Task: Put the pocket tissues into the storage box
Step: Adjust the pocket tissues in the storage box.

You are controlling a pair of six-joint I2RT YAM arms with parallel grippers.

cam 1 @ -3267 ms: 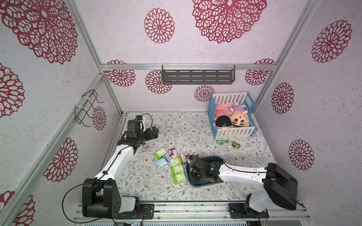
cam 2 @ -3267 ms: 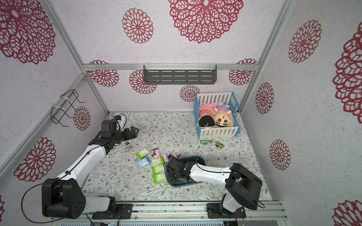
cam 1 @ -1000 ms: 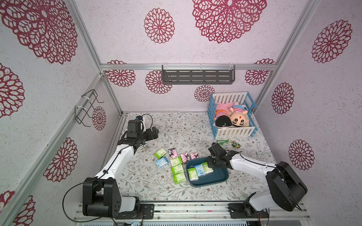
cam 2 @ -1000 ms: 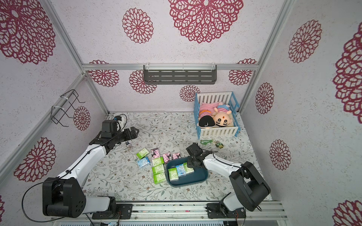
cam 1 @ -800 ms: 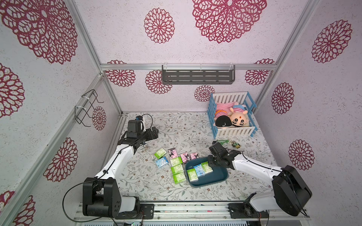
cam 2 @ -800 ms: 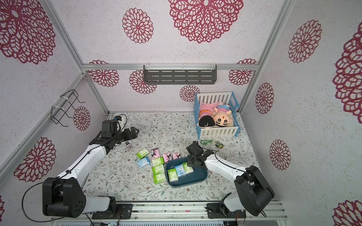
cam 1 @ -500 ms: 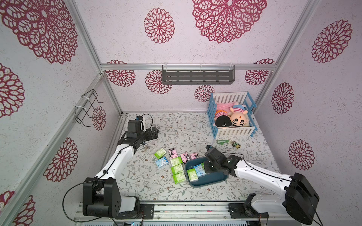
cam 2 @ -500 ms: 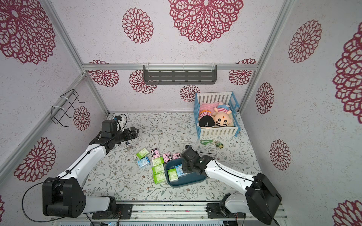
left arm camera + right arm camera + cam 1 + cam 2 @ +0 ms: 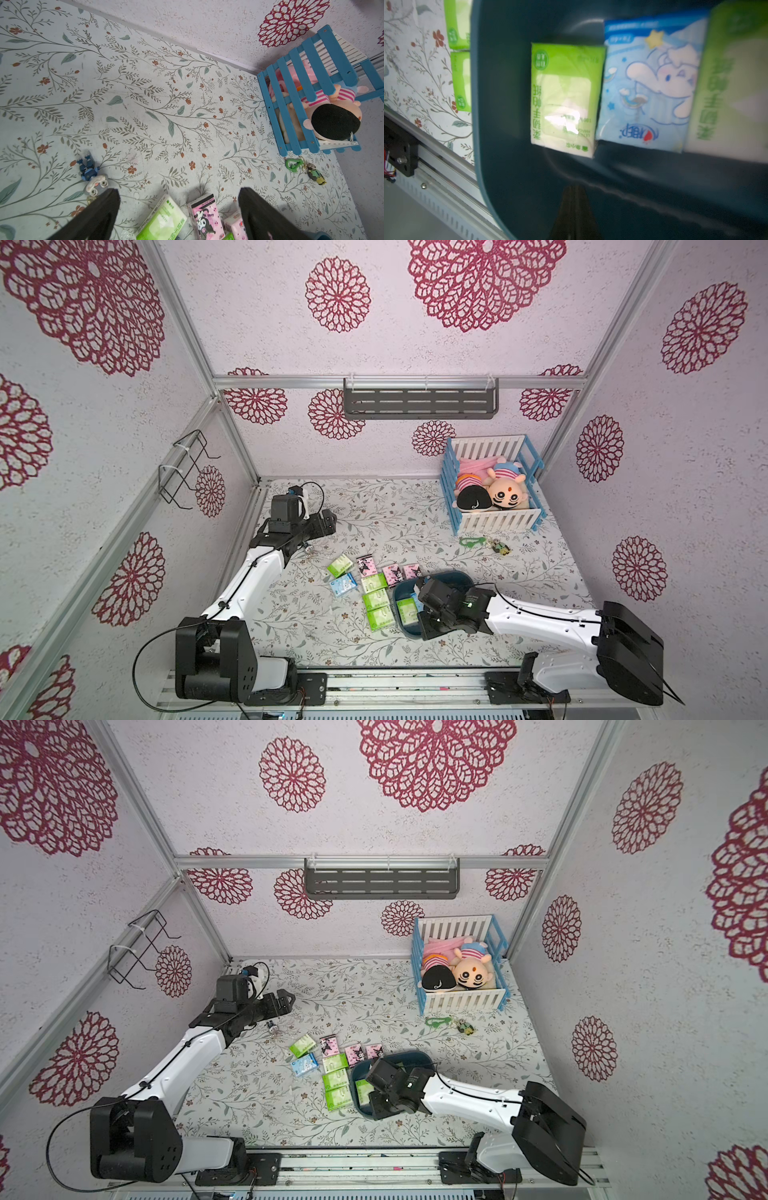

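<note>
This is a lab booth dressed as a nursery: aluminium frame (image 9: 291, 382), rosette wallpaper (image 9: 338, 294), floral mat (image 9: 386, 510), toy crib (image 9: 498, 522) with dolls (image 9: 490, 497). The left arm (image 9: 257, 572) and right arm (image 9: 540, 620) are bolted to a front rail (image 9: 395, 686).

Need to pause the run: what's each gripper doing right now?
Left gripper: open, empty.
Right gripper: shut, nothing seen in it, over the storage box.

Both top views overhead; right wrist close over storage box (image 9: 508, 104)
</note>
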